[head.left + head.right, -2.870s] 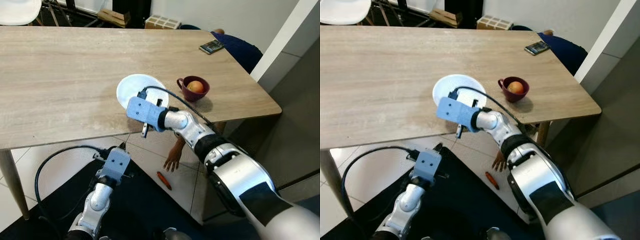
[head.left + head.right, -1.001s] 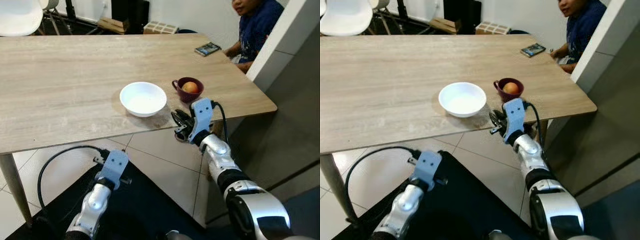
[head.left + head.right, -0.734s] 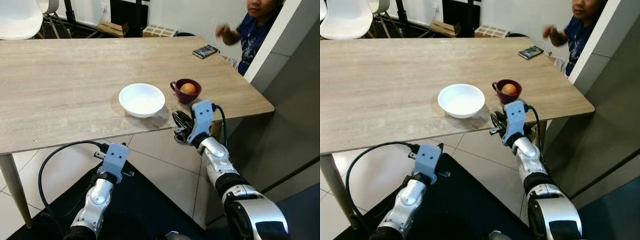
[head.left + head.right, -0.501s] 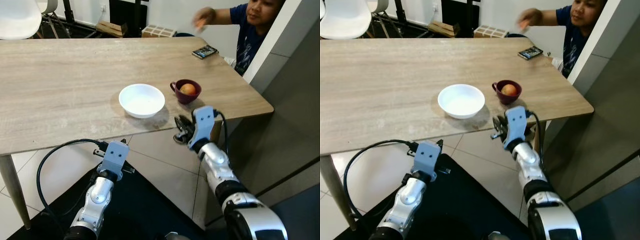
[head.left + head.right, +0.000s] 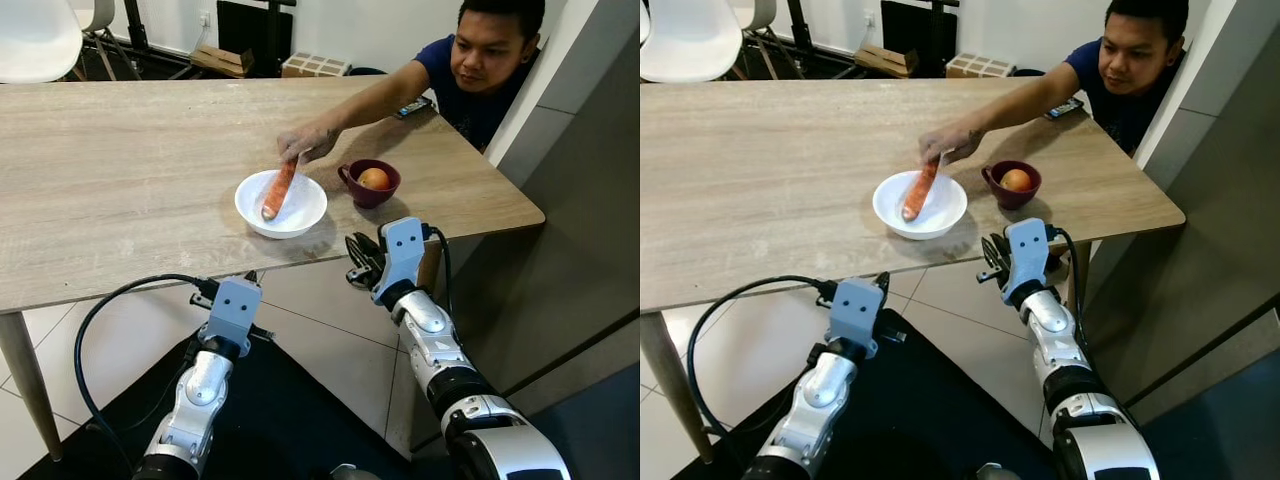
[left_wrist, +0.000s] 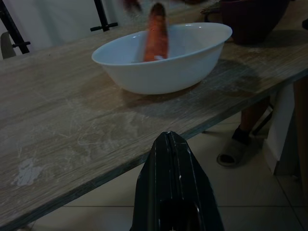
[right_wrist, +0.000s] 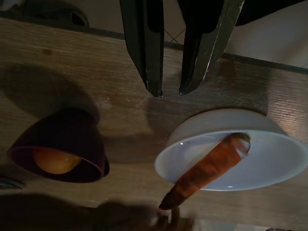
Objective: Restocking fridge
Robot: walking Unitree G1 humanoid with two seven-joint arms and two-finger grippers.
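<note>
carrot (image 5: 279,189) in a person's hand (image 5: 307,141) leans into the white bowl (image 5: 306,214); right end effector (image 7: 169,91) slightly spread, left end effector (image 6: 169,140) pressed together.

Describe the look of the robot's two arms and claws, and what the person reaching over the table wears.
Both arms are silver metal with black joint bands. Each wrist carries a pale blue-grey box, with a black cable looping to it. The left claw and right claw each have two long, tapered black fingers. The person's sleeve is short and dark blue.
</note>
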